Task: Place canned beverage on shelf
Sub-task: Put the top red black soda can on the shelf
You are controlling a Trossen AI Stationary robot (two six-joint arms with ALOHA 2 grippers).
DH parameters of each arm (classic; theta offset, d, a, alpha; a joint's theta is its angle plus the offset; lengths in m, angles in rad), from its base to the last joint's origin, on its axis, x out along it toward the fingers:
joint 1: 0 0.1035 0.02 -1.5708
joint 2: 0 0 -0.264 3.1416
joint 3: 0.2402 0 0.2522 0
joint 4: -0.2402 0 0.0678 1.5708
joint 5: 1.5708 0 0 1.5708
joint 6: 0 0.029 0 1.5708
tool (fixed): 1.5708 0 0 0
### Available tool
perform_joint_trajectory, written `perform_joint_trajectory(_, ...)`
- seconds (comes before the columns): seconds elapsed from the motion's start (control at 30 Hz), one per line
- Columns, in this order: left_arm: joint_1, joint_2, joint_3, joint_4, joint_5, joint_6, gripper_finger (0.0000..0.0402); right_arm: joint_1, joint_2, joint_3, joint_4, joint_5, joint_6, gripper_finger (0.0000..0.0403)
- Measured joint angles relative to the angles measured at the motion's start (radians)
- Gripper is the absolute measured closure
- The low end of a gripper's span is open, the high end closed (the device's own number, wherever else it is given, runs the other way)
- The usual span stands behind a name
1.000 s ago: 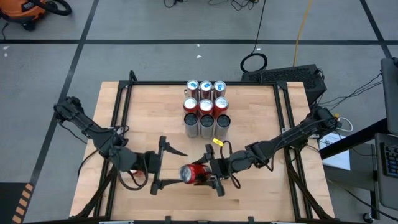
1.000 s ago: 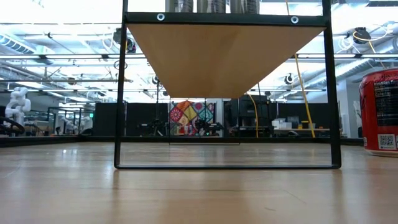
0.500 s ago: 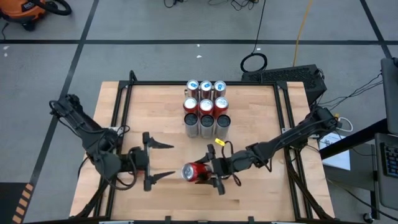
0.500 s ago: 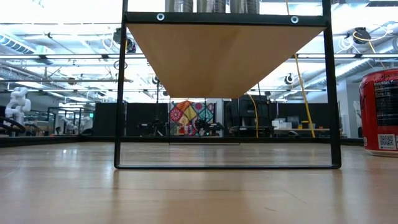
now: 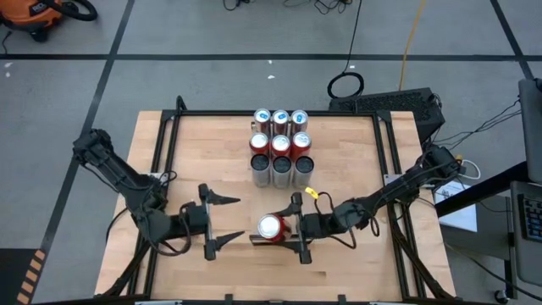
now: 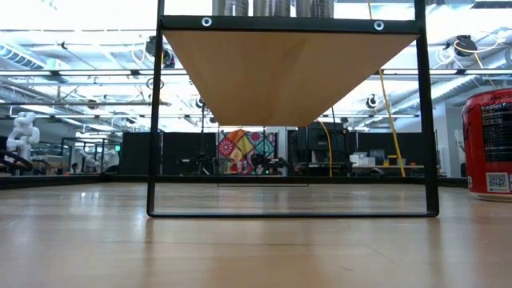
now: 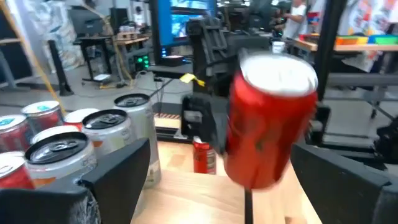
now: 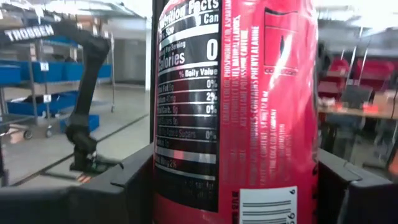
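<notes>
1. On the bench [image 5: 212, 144], the shelf [image 6: 288, 72] stands as the landmark: a pale wood panel in a black frame, already carrying nine cans [image 5: 280, 158] in three rows.
2. Nearer the robot than the shelf, the right pincer [image 5: 292, 229] is clamped on the red can [image 5: 271, 227], which stands upright; placing it on the shelf is still to do.
3. Beside that can, farther from the shelf's middle, the left pincer [image 5: 217, 223] waits with fingers spread apart.
4. From table height, the shelved cans are cut off at their bases.

Bright even light, blurred wrist views
</notes>
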Motion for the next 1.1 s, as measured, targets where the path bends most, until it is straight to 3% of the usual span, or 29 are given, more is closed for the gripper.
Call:
perform_joint_trajectory(0.5, 0.030, 0.118, -0.013, 0.266, 0.033, 0.182, 0.0015, -0.002, -0.001, 0.000, 0.076, 0.002, -0.080, 0.0135)
perform_joint_trajectory(0.77, 0.076, 0.119, -0.013, 0.327, 0.251, 0.216, 0.0015, -0.005, -0.001, 0.000, 0.097, 0.002, -0.127, 0.0135)
perform_joint_trajectory(1.1, 0.128, 0.210, -0.012, 0.491, 0.296, 0.299, 0.0003, -0.016, -0.001, 0.000, 0.082, 0.000, -0.126, 0.0135)
